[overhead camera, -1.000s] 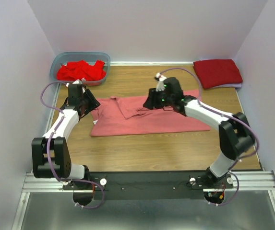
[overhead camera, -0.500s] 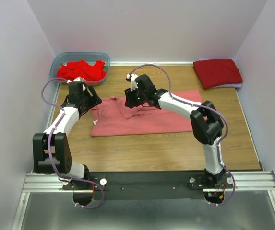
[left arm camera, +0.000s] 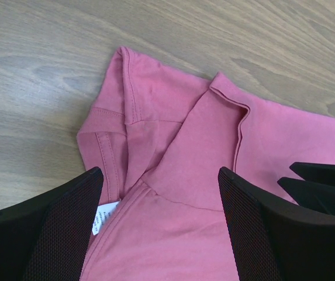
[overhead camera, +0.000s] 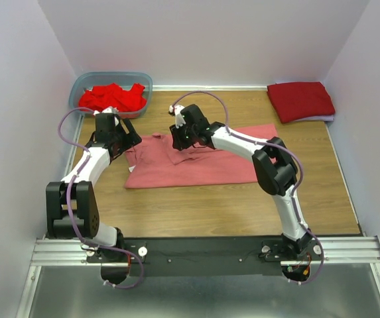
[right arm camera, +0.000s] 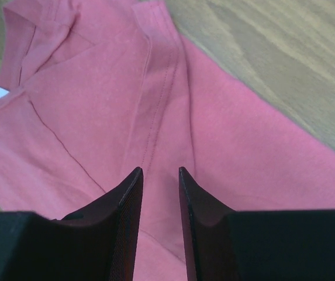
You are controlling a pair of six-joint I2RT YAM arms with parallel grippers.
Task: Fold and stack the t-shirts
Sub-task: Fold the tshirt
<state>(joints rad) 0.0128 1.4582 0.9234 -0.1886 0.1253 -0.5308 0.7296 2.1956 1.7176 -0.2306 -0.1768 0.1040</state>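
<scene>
**Left gripper** [left arm camera: 160,175]: The jaws are released and spread wide, with nothing between them. The salmon-pink t-shirt [overhead camera: 203,165] lies flat on the wooden table [overhead camera: 209,205], directly under and ahead of the fingertips. Its neck opening sits between the two fingers [left arm camera: 68,222]. A white label [left arm camera: 103,216] lies just inside the left finger. One sleeve is folded over the body beyond the fingertips, and its hem runs away from the jaws.

**Right gripper** [right arm camera: 160,171]: The jaws are drawn close together but are not clenched; a narrow slot remains between them. The same shirt fills the area below and ahead of the slot, and a stitched seam runs forward from the gap. Bare table lies off to the right of the jaws. Whether the fingertips touch the cloth cannot be determined from the wrist view.

**Relative position:** In the overhead view, both grippers are over the collar end of the shirt, the right one near the left one.

**Other items:**
- Beyond the left jaws, bright red t-shirts [overhead camera: 113,98] are heaped in a translucent tub [overhead camera: 83,83].
- Well away from the right jaws, at the far right corner, a darker crimson t-shirt [overhead camera: 301,99] rests folded.
</scene>
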